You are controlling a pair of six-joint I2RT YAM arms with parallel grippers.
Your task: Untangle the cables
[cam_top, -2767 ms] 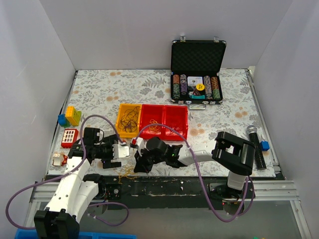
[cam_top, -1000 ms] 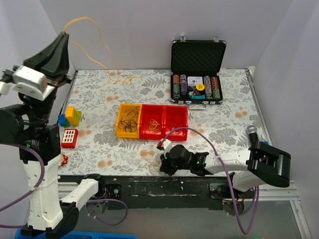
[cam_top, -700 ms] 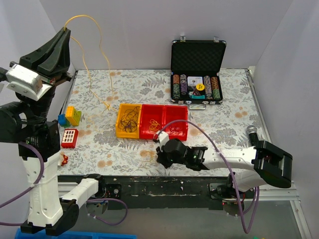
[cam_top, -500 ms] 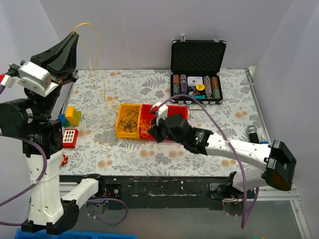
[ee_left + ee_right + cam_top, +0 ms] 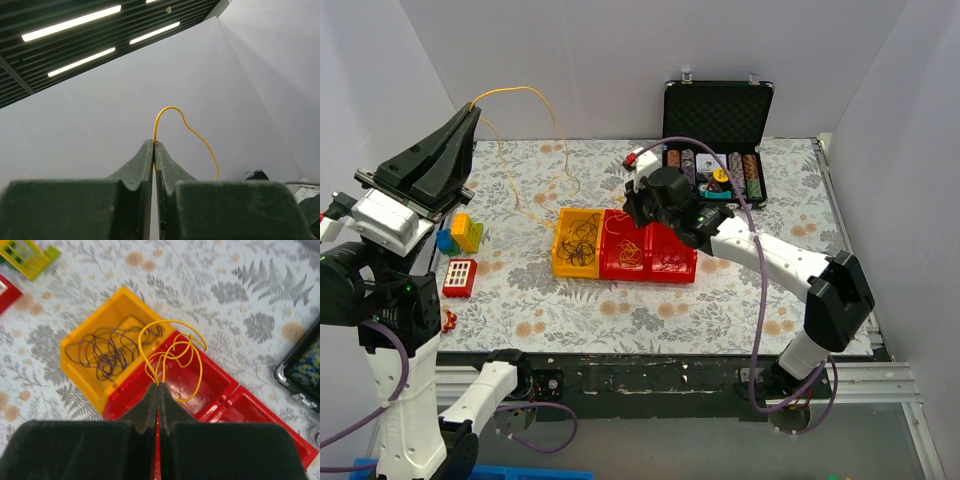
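Cables: two yellow cables in the air. One is clamped partway along in the left pincer (image 5: 154, 145), raised high over the counter (image 5: 770, 250). The other is clamped in the right pincer (image 5: 158, 386), above the bins.

Bins: 3.
- One yellow bin (image 5: 575, 272) holds dark purple cables (image 5: 100, 355).
- Two red bins (image 5: 650, 277): the one beside the yellow bin holds an orange cable (image 5: 630, 250), the other dark strands (image 5: 670, 258).

An open poker-chip case (image 5: 717, 110) stands behind.
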